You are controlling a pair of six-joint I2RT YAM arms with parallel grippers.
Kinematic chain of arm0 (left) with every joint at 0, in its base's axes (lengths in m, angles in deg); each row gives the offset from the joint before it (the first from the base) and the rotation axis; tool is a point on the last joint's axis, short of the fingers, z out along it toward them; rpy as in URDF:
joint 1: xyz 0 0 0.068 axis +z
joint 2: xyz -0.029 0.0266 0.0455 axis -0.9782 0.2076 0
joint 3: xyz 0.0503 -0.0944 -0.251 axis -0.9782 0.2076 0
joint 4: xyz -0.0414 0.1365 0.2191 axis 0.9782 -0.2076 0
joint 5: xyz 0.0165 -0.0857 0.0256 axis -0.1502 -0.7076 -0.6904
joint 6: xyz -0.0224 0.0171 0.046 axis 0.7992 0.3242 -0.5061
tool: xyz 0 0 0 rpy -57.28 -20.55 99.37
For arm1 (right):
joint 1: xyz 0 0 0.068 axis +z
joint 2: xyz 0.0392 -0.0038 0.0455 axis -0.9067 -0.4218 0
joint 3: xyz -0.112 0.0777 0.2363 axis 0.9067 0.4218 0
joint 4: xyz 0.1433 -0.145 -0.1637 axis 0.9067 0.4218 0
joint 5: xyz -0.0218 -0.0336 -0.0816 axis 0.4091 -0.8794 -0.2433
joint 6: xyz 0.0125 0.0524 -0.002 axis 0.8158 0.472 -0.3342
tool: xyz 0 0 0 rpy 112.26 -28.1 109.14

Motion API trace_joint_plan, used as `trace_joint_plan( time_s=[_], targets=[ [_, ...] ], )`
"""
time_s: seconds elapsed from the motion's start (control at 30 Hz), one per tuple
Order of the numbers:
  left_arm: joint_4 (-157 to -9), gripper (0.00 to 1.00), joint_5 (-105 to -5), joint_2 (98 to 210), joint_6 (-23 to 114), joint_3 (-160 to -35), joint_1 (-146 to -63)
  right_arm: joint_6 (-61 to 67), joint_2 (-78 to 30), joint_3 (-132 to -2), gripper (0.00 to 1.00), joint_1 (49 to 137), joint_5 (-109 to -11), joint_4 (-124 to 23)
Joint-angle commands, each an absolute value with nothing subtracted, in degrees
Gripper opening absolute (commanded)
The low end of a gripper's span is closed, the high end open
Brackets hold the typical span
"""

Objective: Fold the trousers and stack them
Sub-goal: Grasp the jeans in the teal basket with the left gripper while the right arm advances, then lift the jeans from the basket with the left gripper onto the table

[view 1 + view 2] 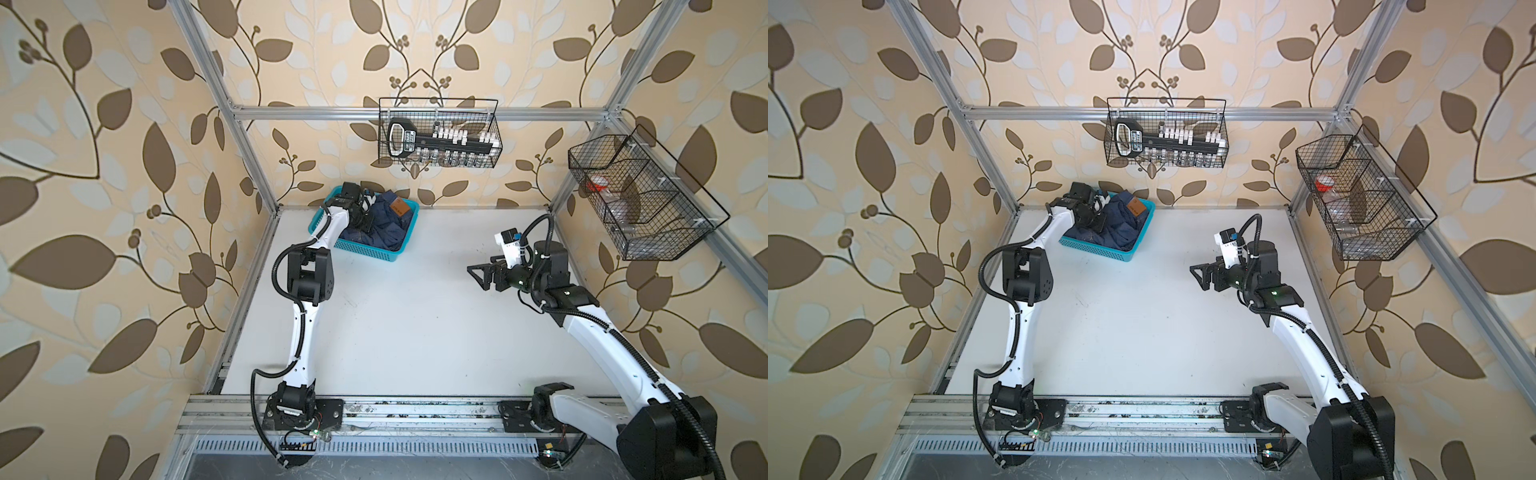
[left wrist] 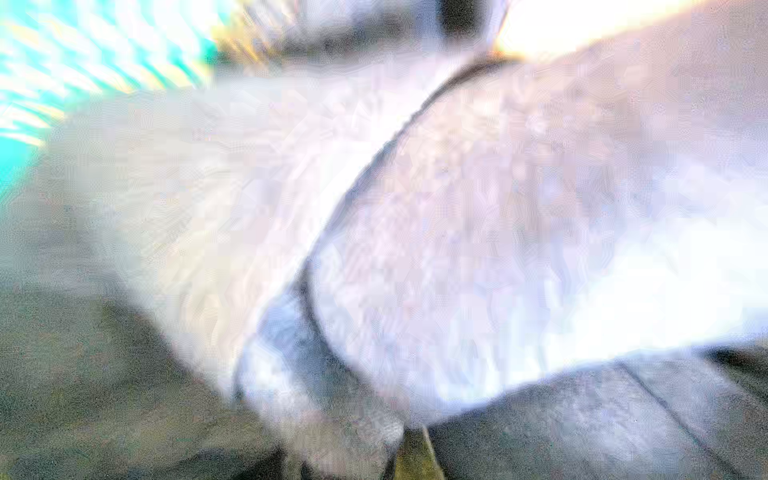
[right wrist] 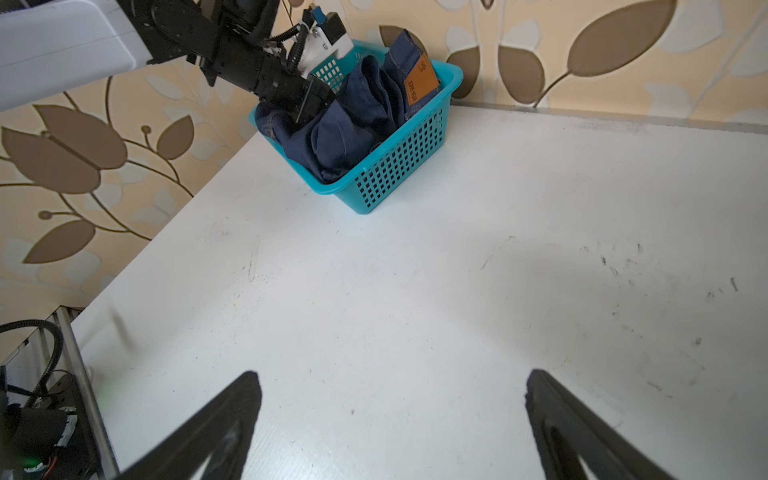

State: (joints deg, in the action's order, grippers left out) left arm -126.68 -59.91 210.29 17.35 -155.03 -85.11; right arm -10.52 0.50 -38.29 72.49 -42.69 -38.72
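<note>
My left jaws are clenched inside the crumpled dark navy denim trousers [image 1: 386, 228], apparently pinching a fold on the side nearest that arm. The bundle fills the teal perforated plastic basket [image 3: 399, 166] at the white desk's [image 1: 415, 332] far-left corner, and I can read no long axis. The right jaws are spread wide, well apart, mid-desk. The right wrist view shows the tan waistband patch [image 3: 420, 83], while the left wrist view gives only blurred cloth.

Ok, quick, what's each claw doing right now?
Left claw: closed on the trousers in the teal basket.
Right claw: open, empty, above the table.
</note>
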Motion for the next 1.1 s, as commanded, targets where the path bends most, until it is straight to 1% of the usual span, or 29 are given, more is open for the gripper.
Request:
trace_joint_plan(
  time_s=[0.0,0.07,0.23,0.5,0.7,0.93,1.07],
  targets=[
    [-121.96,0.00,-60.48,198.68,21.91,-154.35,-83.84,-8.73,1.02,-38.92,1.00,72.26,-42.46,-42.45],
    [-120.99,0.00,-62.21,196.81,24.29,-153.86,-83.22,-7.27,1.39,-38.08,1.00,72.25,-42.05,-44.11],
    [-122.61,0.00,-62.54,192.35,29.02,-155.55,-82.85,-4.25,1.83,-36.10,1.00,72.26,-41.37,-48.03],
    [-123.12,0.00,-63.27,179.94,37.35,-151.95,-82.81,-1.02,1.87,-33.69,1.00,72.27,-41.19,-53.15],
    [-130.72,0.00,-63.72,172.66,39.19,-152.06,-82.85,0.60,1.58,-31.68,1.00,72.63,-40.63,-56.47],
    [-131.61,0.00,-62.33,158.27,42.15,-143.27,-83.22,1.38,0.55,-30.87,1.00,73.66,-39.99,-58.57],
    [-132.16,0.00,-64.55,150.49,45.68,-133.81,-85.21,1.05,-0.71,-30.86,1.00,74.37,-39.41,-59.19]
  ],
)
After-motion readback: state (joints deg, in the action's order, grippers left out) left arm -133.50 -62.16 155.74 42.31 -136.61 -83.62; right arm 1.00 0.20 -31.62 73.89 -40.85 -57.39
